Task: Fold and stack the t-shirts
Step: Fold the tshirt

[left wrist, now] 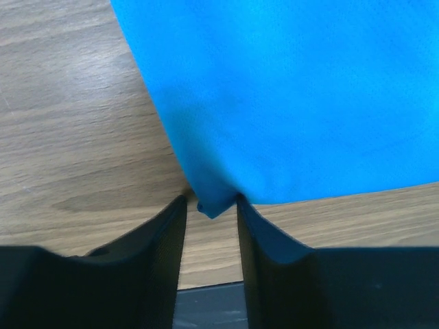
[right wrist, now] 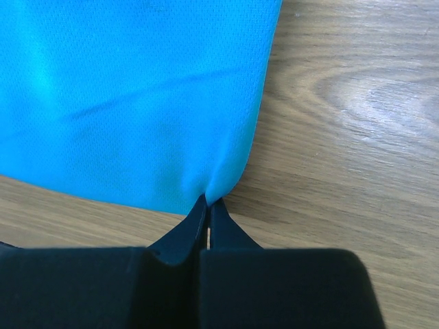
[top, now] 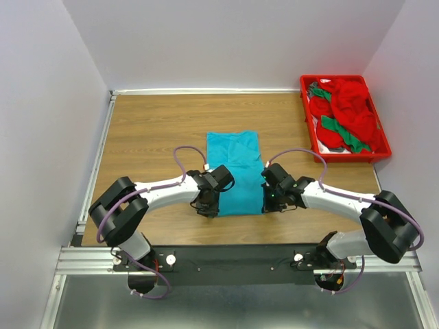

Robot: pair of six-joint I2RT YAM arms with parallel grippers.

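While the teal t-shirt [top: 233,161] lies folded into a long strip at the middle of the wooden table [top: 151,130], its short near edge runs parallel to the table's front edge with a band of bare wood between them; broad bare wood lies to its left and beyond its far edge, and more to its right as far as the red tray [top: 381,155], which sits in the far right corner and holds the heaped red and green t-shirts [top: 351,110]; white walls [top: 41,103] close the table on the left, rear and right. Only the overhead view shows both arms reaching inward to the shirt's two near corners; only the wrist views show the grips: the left gripper [left wrist: 211,205] has its fingers apart, the near left corner poking loosely between the tips; the right gripper [right wrist: 208,203] is pinched tight on the near right corner, the cloth puckering at the tips.
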